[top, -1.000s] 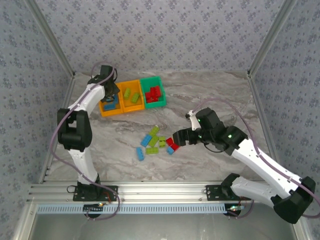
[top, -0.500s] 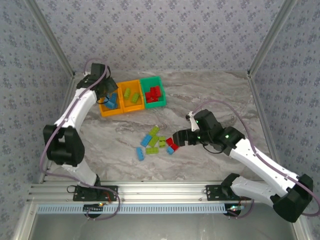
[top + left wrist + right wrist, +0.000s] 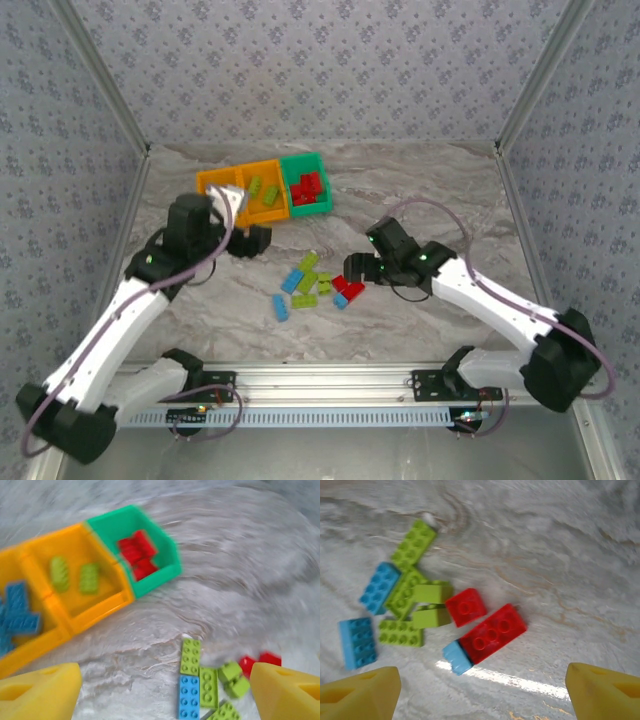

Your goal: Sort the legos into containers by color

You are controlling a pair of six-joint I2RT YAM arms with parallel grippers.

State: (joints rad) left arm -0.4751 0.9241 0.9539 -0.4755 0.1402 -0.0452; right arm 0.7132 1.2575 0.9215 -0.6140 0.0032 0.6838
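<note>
My right gripper [image 3: 481, 694] gapes empty near the red lego [image 3: 492, 632]. The blue lego [image 3: 456, 658] touching it could get pinched too and missorted. My left gripper [image 3: 162, 689] is open, empty.

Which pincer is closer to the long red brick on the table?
Right. The right pincer hangs open just above the long red brick; the left pincer is well to its left, near the bins.
</note>
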